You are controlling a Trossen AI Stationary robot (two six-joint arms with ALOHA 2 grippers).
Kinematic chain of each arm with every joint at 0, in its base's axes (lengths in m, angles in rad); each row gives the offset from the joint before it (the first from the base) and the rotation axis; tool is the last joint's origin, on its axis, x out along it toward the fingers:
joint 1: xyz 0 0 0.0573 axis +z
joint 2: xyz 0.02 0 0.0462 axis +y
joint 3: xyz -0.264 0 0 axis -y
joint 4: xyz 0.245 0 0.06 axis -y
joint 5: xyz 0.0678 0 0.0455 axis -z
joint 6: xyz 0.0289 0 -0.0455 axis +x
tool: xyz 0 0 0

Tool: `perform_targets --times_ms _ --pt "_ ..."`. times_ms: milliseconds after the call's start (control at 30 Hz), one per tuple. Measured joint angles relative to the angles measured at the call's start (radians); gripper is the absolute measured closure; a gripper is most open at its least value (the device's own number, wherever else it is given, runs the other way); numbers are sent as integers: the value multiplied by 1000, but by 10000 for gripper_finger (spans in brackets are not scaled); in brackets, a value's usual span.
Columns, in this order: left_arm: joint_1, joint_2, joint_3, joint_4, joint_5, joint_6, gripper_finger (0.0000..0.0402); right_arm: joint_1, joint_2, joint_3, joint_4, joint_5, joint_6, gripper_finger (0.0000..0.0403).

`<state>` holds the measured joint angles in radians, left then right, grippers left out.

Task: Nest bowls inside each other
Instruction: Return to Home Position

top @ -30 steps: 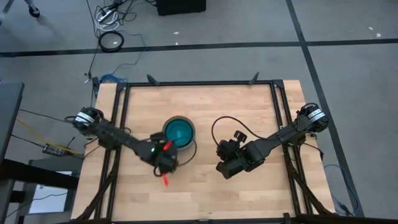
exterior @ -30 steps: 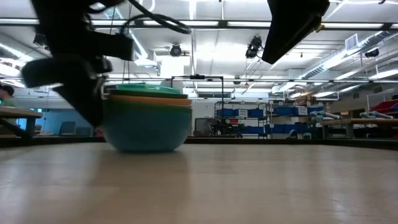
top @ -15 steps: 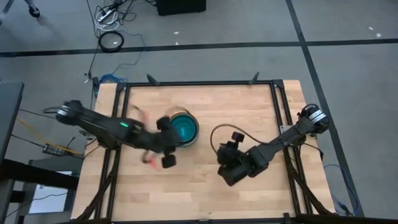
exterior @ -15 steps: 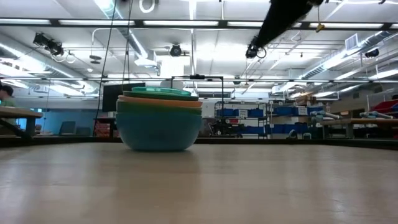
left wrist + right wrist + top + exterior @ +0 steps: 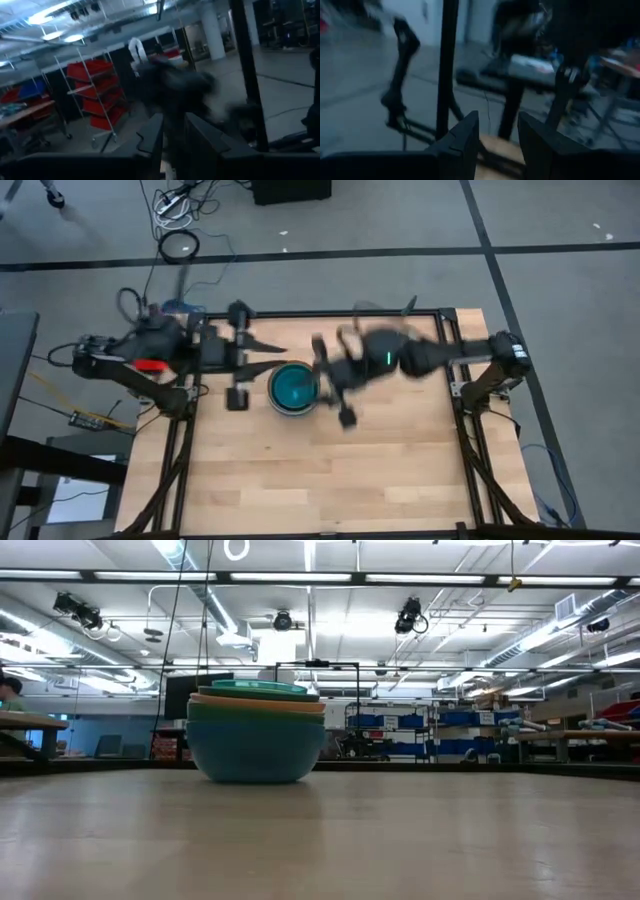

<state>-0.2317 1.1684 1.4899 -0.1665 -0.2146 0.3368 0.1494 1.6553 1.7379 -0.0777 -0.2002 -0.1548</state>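
Observation:
The bowls (image 5: 293, 388) stand nested in one stack left of the table's middle, with a teal one innermost. In the low view the stack (image 5: 256, 740) rests on the base of its large teal outer bowl, with orange and green rims above it. My left gripper (image 5: 262, 346) is raised high over the table's far left, pointing level toward the right; its fingers (image 5: 173, 137) stand slightly apart with nothing between them. My right gripper (image 5: 325, 377) is blurred. It hangs high just right of the stack, also level and open (image 5: 498, 132), holding nothing. Neither gripper shows in the low view.
The wooden table top (image 5: 320, 480) has free room across its near half and right side. Black frame rails (image 5: 440, 340) run along the table's edges. Cables and a coil (image 5: 178, 246) lie on the floor beyond the far edge.
Both grippers have risen from beside the stack and tipped from pointing down to level. The left has drawn back toward the far left corner. The right has swung toward the far edge and the stack. The stack has slid a little along the table, still upright.

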Motion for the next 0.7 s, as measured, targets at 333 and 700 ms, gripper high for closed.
perform_targets --times_ms 333,700 --pt "297 2 97 -90 134 -132 312 -214 -109 266 -289 -324 132 279" --pt "306 -236 174 -329 138 -191 312 -175 -363 273 -472 -293 119 279"
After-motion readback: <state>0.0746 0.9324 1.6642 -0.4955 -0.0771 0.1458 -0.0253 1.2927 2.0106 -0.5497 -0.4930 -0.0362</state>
